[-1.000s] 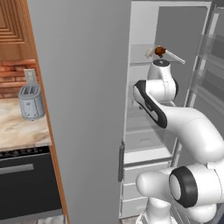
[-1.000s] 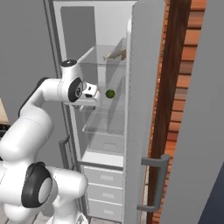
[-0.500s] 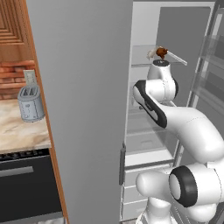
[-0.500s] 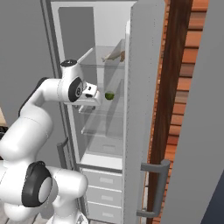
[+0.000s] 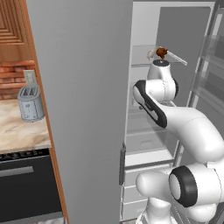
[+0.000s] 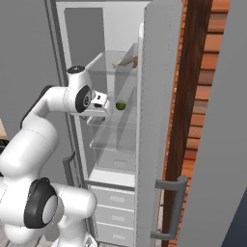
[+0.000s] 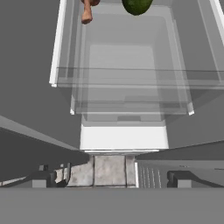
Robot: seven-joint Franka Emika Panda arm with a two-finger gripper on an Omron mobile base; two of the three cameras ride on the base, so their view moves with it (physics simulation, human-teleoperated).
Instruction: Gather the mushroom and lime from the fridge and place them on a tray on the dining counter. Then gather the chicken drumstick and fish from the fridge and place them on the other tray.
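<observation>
The fridge (image 6: 159, 120) stands open, white inside with glass shelves. The lime (image 6: 120, 105) rests on a middle shelf, just right of my gripper (image 6: 107, 112). From the hand view the lime (image 7: 137, 5) sits at the top edge, beyond the gripper (image 7: 109, 179), whose fingertips (image 7: 39, 179) stand wide apart and open with nothing between them. A small tan piece (image 7: 87, 11) lies left of the lime; I cannot tell whether it is the mushroom. On the upper shelf lie the chicken drumstick (image 5: 161, 52) and the slim pale fish (image 6: 126, 61). Trays and dining counter are out of view.
The grey fridge door (image 5: 83, 109) stands shut to the arm's left; beyond it are a toaster (image 5: 30, 104) on a marbled counter (image 5: 22, 131) above a black oven (image 5: 26, 188). The right door's bar handle (image 6: 169, 207) is near a brick wall (image 6: 205, 96). Fridge drawers (image 6: 111, 212) lie below.
The whole picture has shifted slightly with the camera. The hand stays beside the lime with its jaws open; nothing was taken hold of.
</observation>
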